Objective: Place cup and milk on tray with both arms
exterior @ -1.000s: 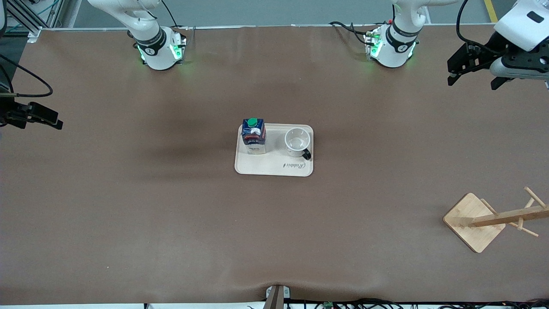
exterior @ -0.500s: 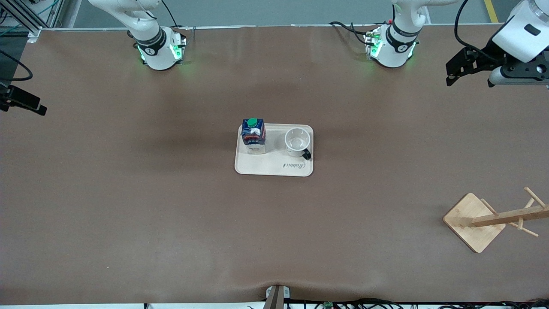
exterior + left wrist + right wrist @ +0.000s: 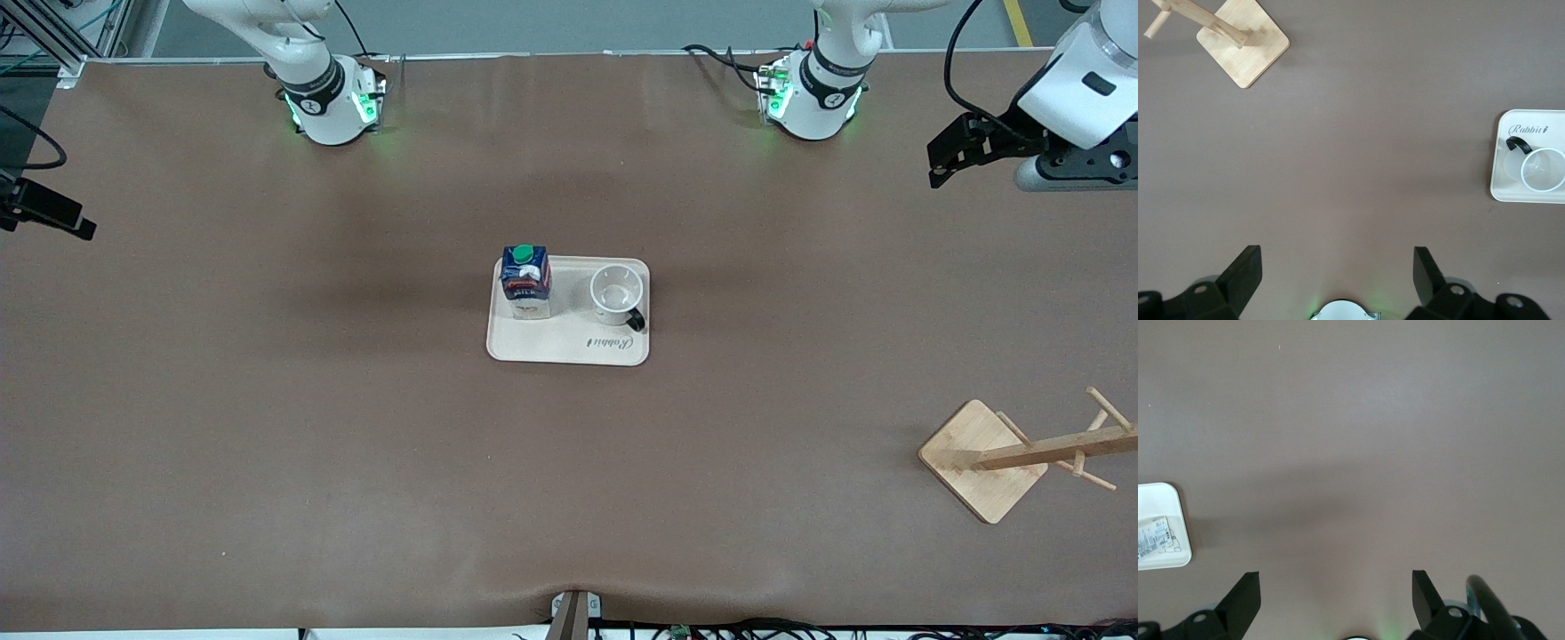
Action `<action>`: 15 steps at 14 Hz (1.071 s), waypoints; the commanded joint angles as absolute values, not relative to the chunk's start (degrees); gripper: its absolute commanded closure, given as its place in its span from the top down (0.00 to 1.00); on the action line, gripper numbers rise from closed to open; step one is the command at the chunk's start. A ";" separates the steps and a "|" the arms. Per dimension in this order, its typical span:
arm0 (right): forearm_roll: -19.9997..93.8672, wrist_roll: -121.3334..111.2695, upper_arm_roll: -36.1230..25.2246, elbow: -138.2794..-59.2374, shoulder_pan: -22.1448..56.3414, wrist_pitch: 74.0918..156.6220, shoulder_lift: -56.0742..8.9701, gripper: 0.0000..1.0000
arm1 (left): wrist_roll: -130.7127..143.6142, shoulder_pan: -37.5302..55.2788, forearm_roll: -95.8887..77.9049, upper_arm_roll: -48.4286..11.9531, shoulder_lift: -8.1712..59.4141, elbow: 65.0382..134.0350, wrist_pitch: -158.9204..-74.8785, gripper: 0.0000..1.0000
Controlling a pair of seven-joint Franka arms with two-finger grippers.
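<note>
The cream tray (image 3: 569,351) lies at the middle of the table. The milk (image 3: 525,283) stands upright on it, toward the right arm's end. The cup (image 3: 616,296) stands upright beside the milk on the tray, toward the left arm's end, its black handle turned to the front camera. My left gripper (image 3: 942,164) is open and empty, up over the left arm's end of the table. My right gripper (image 3: 76,227) is open and empty over the right arm's end. The left wrist view shows its gripper (image 3: 1337,267), the tray (image 3: 1500,187) and the cup (image 3: 1542,169).
A wooden rack with a square base (image 3: 982,458) lies at the left arm's end, near the front camera; it also shows in the left wrist view (image 3: 1243,41). The right wrist view shows its gripper (image 3: 1336,587) over bare brown table and a tray corner (image 3: 1165,495).
My right gripper has drawn back toward the right arm's end of the table. My left gripper has shifted slightly and stayed open. The milk, cup and tray have not moved.
</note>
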State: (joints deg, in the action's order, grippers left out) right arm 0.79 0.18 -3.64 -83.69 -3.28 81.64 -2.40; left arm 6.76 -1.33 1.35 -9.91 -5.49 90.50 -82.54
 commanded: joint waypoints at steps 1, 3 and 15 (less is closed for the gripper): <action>0.97 -1.49 -3.60 -83.32 -3.78 81.47 -2.46 1.00 | 5.89 -3.25 1.58 -10.02 -5.80 89.39 -81.47 1.00; 0.53 -1.14 -3.60 -83.32 -3.78 81.30 -2.55 1.00 | 5.80 -3.25 1.76 -10.02 -5.54 89.03 -81.47 1.00; 0.18 -1.14 -3.60 -82.18 -3.78 81.21 -3.25 1.00 | 6.59 -3.52 2.37 -9.93 -4.39 87.19 -81.30 1.00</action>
State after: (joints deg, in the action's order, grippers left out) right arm 0.76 -0.47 -3.82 -83.68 -3.44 81.69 -2.45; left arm 6.57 -3.24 1.35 -9.68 -4.92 88.41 -82.47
